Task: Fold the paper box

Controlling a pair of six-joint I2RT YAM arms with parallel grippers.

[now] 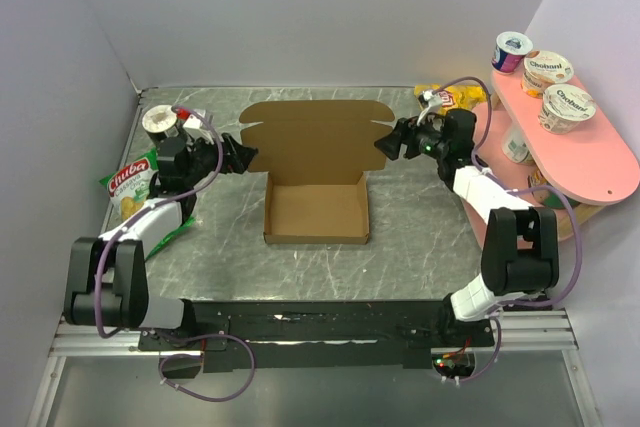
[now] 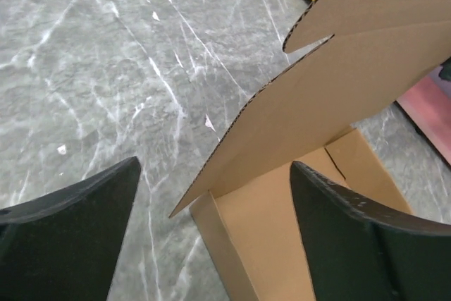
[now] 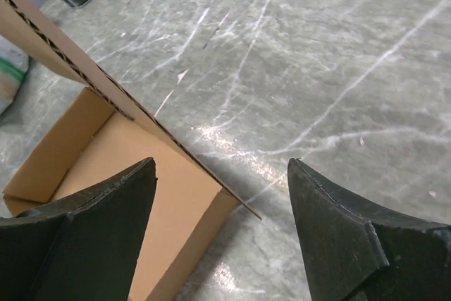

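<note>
The paper box point(image 1: 315, 209) is plain brown cardboard in the middle of the table. Its shallow tray is formed and its wide lid panel point(image 1: 315, 135) stands raised behind the tray. My left gripper point(image 1: 245, 155) sits at the lid's left end, open. In the left wrist view the lid's pointed corner point(image 2: 338, 82) lies between the spread fingers of that gripper point(image 2: 215, 162), touching neither. My right gripper point(image 1: 385, 142) is at the lid's right end, also open. In the right wrist view the lid's thin edge point(image 3: 70, 61) ends between the fingers of that gripper point(image 3: 220, 160), above the table top.
A green chips bag point(image 1: 135, 192) and a dark can point(image 1: 160, 122) lie behind the left arm. A yellow packet point(image 1: 450, 97) is at the back right. A pink shelf point(image 1: 600, 162) with yogurt cups point(image 1: 568, 107) stands on the right. Walls close in on three sides.
</note>
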